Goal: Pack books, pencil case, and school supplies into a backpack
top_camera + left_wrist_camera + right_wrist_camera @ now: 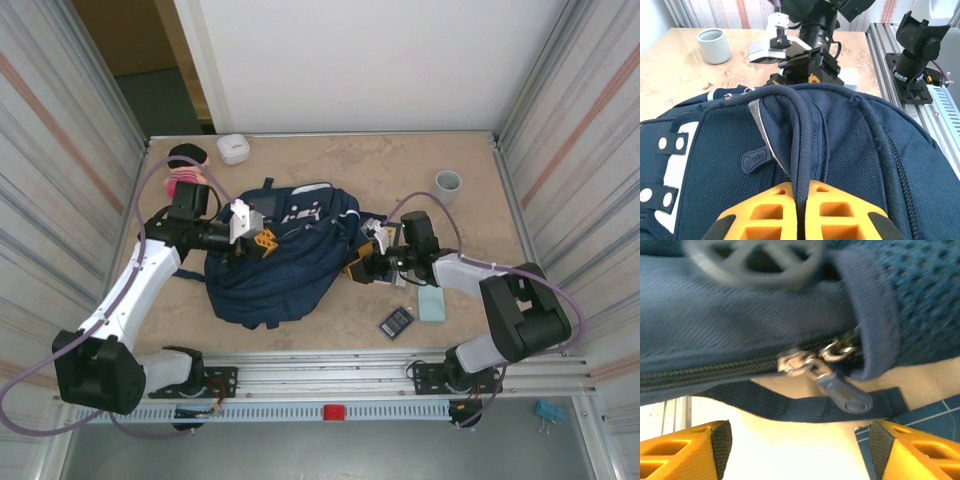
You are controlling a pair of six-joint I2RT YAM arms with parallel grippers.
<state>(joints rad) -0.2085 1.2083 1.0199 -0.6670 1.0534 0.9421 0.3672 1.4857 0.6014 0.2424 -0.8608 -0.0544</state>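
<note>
Backpack (285, 265) lies mid-table (330, 160), btwn the two arms. L gripper (800, 200) has jaws clamped tight on the bag's top strap (804, 130). R gripper (799, 440) sits at the bag's right edge, jaws wide apart, nothing held. A zip pull (842, 392) hangs just above the gap. Right of the bag, near R arm, lie pencil case (431, 303) and calculator (395, 321), just beside each other.

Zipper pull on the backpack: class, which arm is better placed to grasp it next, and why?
Right. The right gripper stands open with the zipper pull just ahead of its fingers, while the left gripper is shut on the strap of the backpack.
</note>
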